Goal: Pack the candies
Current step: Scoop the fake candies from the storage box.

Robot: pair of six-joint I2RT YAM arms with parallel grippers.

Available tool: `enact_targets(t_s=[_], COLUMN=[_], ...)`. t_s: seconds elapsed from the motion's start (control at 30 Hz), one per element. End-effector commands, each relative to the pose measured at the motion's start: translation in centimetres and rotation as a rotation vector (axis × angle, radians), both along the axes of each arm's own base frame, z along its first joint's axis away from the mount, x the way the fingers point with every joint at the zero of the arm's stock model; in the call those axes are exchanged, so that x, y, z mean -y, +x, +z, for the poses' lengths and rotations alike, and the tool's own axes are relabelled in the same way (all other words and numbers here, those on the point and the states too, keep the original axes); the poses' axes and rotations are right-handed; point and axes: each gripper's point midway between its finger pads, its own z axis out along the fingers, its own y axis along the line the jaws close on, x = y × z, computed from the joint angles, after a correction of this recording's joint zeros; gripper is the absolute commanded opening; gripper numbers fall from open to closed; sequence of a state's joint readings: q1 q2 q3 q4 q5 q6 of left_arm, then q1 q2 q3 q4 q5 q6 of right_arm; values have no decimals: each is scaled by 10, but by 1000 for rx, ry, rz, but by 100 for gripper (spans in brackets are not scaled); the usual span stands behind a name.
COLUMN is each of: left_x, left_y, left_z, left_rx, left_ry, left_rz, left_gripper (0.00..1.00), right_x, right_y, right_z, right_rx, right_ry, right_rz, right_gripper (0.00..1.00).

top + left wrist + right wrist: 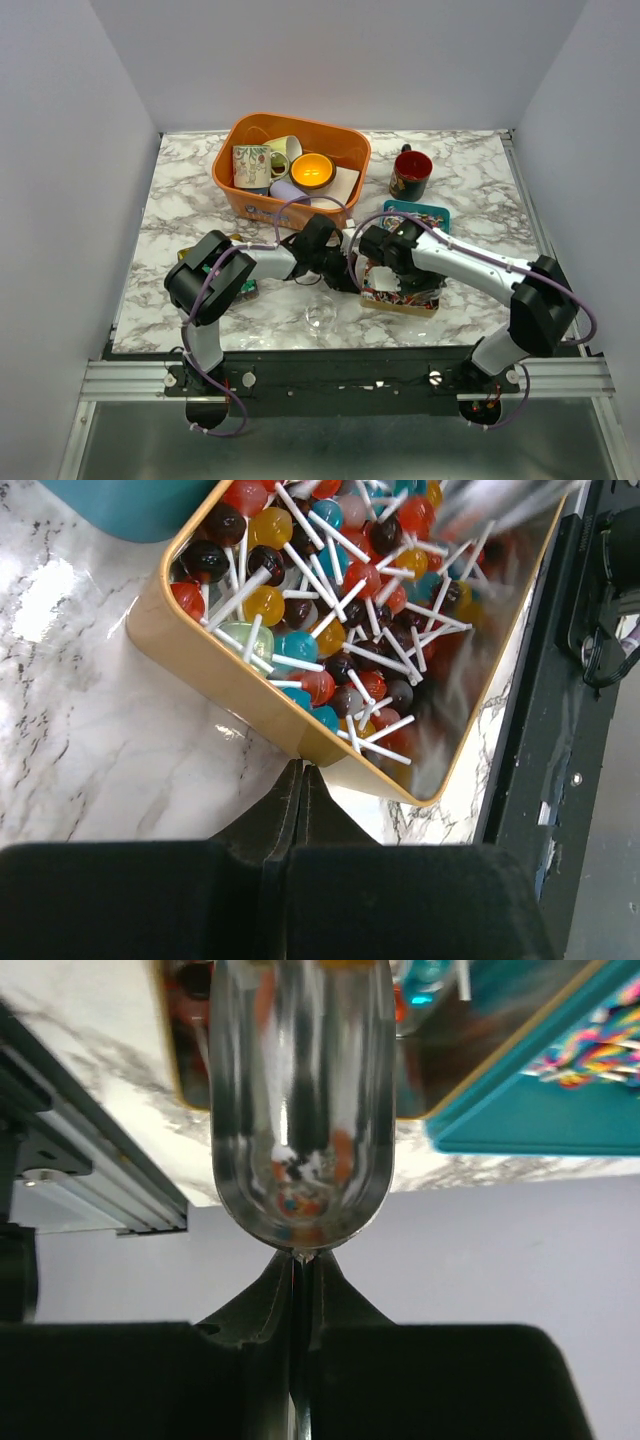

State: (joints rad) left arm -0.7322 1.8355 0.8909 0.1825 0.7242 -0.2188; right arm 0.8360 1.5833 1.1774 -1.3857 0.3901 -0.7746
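The candies are round multicoloured lollipops [330, 610] on white sticks, heaped in a gold tin [215, 675], and small colourful sweets [590, 1050] in a teal tray [500, 1130]. My left gripper [301, 767] is shut with nothing between its fingers, its tips touching the tin's left side. My right gripper [300, 1258] is shut on the thin handle of a shiny metal scoop [300, 1110]. The scoop's bowl points at the tin and tray, with coloured specks showing at its rounded end. From above, both arms meet over the tin [400, 298].
An orange basket [250, 200] of mugs stands at the back, with a red mug [411, 172] to its right. The teal tray [432, 214] lies behind the tin. A clear round thing [320, 314] lies near the table's front edge. The metal rail [340, 380] runs along the front.
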Motion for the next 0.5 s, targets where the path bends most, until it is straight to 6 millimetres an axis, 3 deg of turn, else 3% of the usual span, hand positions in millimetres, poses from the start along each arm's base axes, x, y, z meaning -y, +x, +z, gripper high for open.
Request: enact_targets(t_s=[0.0, 0.47], left_x=[13, 19], left_y=[-8, -6], left_z=[11, 11], left_rx=[-8, -44], left_ry=[-79, -86], left_rz=[-55, -53], left_gripper=[0, 0], right_x=[14, -5], right_y=[-61, -16], right_z=[-22, -24], right_rx=[-257, -163], right_ry=[24, 72], right_rz=[-83, -177], right_gripper=[1, 1])
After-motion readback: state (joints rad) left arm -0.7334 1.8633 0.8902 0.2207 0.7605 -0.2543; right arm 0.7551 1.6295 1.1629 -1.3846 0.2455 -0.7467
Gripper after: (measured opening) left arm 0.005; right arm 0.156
